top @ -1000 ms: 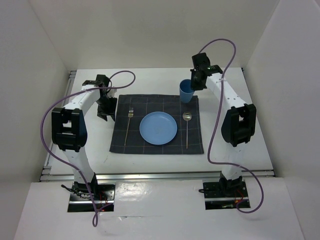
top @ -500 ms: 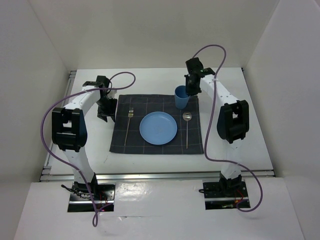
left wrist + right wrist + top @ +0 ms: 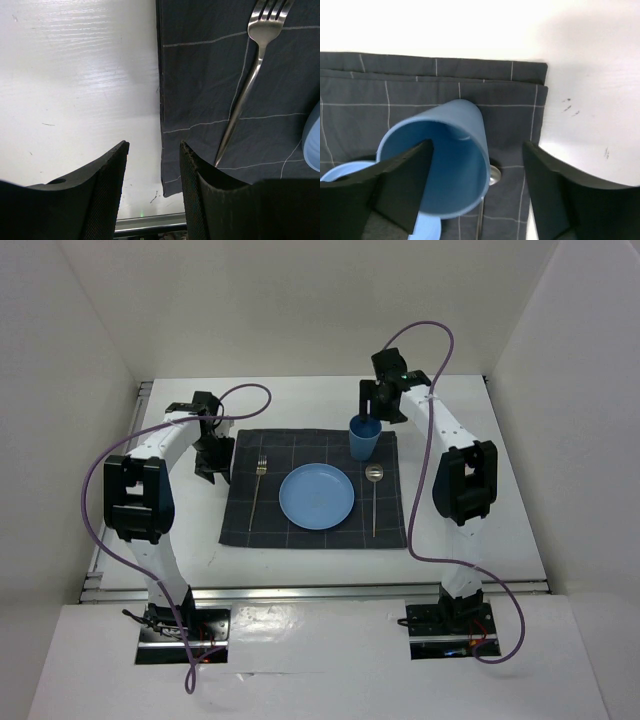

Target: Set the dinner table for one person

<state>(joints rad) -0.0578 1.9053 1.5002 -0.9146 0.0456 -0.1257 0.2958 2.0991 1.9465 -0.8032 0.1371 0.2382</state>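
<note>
The dinner table point(image 3: 300, 400) carries a dark checked cloth point(image 3: 300, 530). On the cloth lie a blue plate point(image 3: 316, 496), a fork point(image 3: 257, 485) to its left and a spoon point(image 3: 374, 495) to its right. A blue cup point(image 3: 364, 438) stands upright at the cloth's back right corner. My right gripper point(image 3: 371, 412) hangs over it, open. In the right wrist view one finger point(image 3: 402, 182) is inside the cup point(image 3: 465, 130) and the other point(image 3: 570, 195) stands well clear outside. My left gripper point(image 3: 213, 465) is open and empty beside the cloth's left edge point(image 3: 161, 100), near the fork point(image 3: 245, 95).
White walls enclose the table on three sides. A metal rail point(image 3: 118, 500) runs along its left edge. Purple cables point(image 3: 432, 490) loop off both arms. The spoon's bowl point(image 3: 493, 175) lies just beside the cup's foot.
My right gripper carried the cup left and down onto the cloth's back right corner, then opened and let it go. The left arm has not moved.
</note>
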